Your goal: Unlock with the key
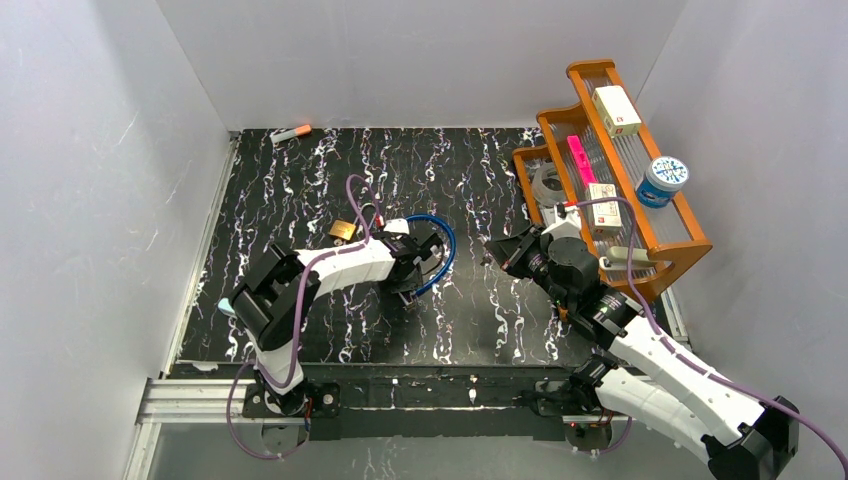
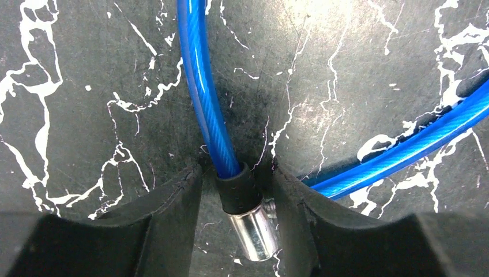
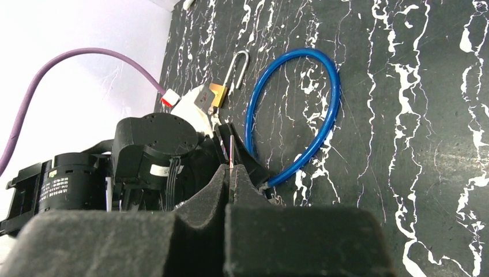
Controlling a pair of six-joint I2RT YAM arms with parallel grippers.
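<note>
black marbled table (image 1: 300, 180), white walls on three sides. wooden rack (image 1: 590, 67) along the right edge toward the far right corner, with small boxes and a round tub in it.

left gripper (image 2: 236, 168) down near the middle of the surface, jaws partly open and straddling one end of the blue cable (image 2: 199, 75). the cable's black sleeve and metal ferrule sit between the pads with a narrow gap on each side. no grip is visible.

right gripper (image 3: 230, 170) just right of the middle, raised and pointing at the cable loop, jaws fully closed on the key (image 3: 230, 151). only a thin edge-on blade shows past the pads.

brass padlock (image 1: 343, 230) lies left of the middle, just beyond the left wrist, shackle toward the far edge.

marker (image 1: 290, 132) at the far left corner.
</note>
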